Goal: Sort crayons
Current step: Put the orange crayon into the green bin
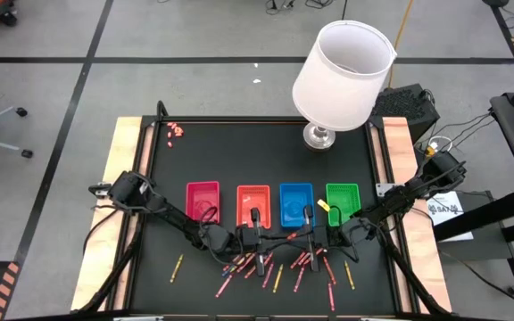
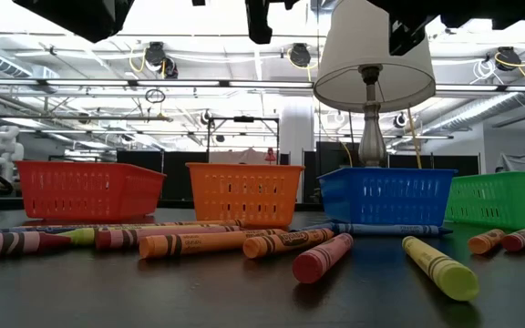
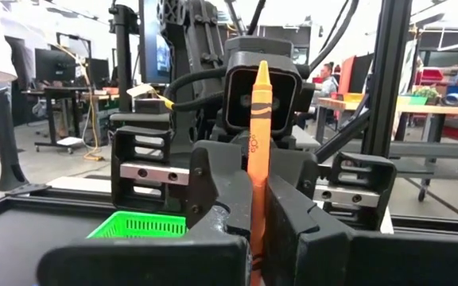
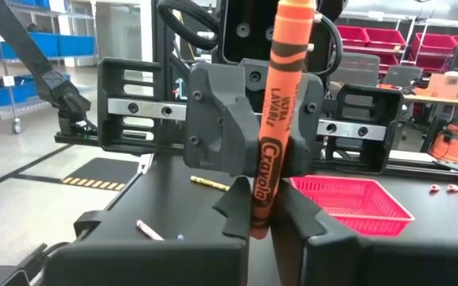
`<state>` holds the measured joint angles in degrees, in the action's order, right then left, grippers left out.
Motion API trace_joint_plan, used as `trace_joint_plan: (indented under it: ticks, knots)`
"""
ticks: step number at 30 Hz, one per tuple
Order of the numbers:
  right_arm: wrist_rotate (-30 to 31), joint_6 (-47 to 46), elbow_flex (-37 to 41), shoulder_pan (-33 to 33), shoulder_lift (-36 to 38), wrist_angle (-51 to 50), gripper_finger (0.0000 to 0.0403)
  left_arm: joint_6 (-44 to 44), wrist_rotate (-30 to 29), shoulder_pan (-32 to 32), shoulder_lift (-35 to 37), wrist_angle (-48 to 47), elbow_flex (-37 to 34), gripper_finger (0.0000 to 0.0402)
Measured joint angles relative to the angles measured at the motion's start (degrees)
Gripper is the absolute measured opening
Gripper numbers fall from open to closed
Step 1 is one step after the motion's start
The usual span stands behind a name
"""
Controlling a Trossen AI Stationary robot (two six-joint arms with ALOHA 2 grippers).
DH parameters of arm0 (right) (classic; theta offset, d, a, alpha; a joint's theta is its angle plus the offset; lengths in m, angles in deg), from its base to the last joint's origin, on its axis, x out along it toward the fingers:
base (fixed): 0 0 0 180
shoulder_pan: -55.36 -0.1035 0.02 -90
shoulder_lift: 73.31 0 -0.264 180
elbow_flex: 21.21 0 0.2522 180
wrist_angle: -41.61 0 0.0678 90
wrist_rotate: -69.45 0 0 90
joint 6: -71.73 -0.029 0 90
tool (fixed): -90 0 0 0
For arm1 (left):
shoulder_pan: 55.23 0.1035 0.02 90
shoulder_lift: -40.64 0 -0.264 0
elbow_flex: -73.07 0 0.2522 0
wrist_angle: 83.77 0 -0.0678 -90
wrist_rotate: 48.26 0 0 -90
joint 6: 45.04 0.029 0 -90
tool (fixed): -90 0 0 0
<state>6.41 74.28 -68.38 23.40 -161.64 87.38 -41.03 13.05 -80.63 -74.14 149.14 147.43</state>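
Observation:
My two grippers meet over the table's near middle, both shut on one orange crayon (image 3: 259, 135) that stands upright between them. My left gripper (image 1: 270, 239) reaches in from the left, my right gripper (image 1: 294, 237) from the right. Below them many loose crayons (image 1: 266, 267) lie flat on the black table, mostly red, orange, pink and yellow (image 2: 440, 269). Behind them stands a row of trays: red (image 1: 203, 201), orange (image 1: 253, 203), blue (image 1: 296, 203) and green (image 1: 343, 198). My left gripper pinches the orange crayon's wrapped shaft (image 3: 254, 218) between its two fingers. The fingers come level from the table's left and lie across the crayon. The crayon stands upright, pointed tip (image 3: 262, 70) up, clear of the table. My right gripper pinches the same crayon at its lower end (image 4: 258, 218) between its two fingers, below the left fingers (image 4: 221, 139). It comes level from the table's right, fingers across the crayon. The crayon rises upright above the hold.
A white-shaded lamp (image 1: 342, 71) stands at the table's far right, behind the blue and green trays. Tiny pink-red bits (image 1: 175, 131) lie at the far left corner. Wooden rails (image 1: 123, 178) run along both table sides.

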Motion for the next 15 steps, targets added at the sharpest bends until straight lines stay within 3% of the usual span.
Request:
trace_joint_plan:
  ticks: [6, 15]
  knots:
    - [0.05, 0.09, 0.00, 0.02, 0.00, -0.58, 0.0012, -0.12, -0.11, 0.12, 0.04, -1.33, -0.02, 0.0039]
    - [-0.04, -0.85, 0.02, -0.03, 0.00, -1.47, 0.0012, -0.12, -7.03, -1.80, 2.93, -9.21, -0.02, 0.0146]
